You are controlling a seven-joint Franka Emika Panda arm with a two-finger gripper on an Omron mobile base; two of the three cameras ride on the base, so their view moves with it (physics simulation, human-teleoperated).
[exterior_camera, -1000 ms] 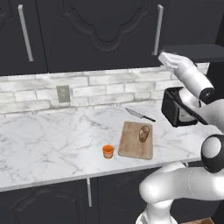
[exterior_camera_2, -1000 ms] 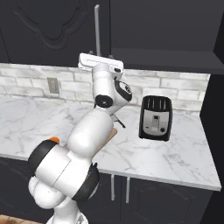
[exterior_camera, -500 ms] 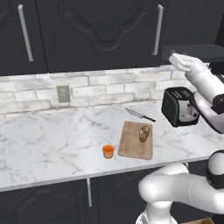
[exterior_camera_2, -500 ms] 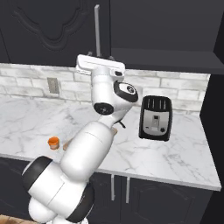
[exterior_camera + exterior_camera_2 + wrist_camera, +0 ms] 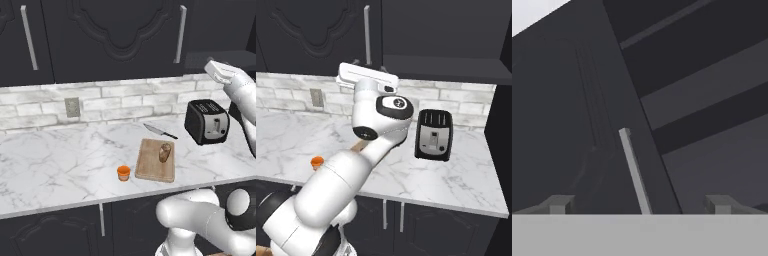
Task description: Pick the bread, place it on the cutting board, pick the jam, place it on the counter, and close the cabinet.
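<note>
Nearest the base, the jam (image 5: 123, 173) stands on the white marble table (image 5: 60, 160), just beside the left edge of the cutting board (image 5: 155, 167). The bread (image 5: 165, 152) stands upright on that board, so by the look of it both placing steps are done and the cabinet is shut too.

Further back lie a knife (image 5: 160, 131) and a black toaster (image 5: 206, 121) near the brick wall.

Highest and farthest, the arm is raised to the cabinet (image 5: 115, 40). In the hand view the end effector (image 5: 637, 205) has its two fingertips (image 5: 559, 204) spread wide apart with nothing between them. A silver bar handle (image 5: 634, 170) runs up the middle of that gap, along the edge of the dark door, with open shelves to the right of it. Whether the end effector touches the door or handle cannot be told.

The arm appears to be backing away from the closed cabinet. The next move likely calls for drawing the end effector further back from the door, which already sits flush, taking care not to snag the handle.
</note>
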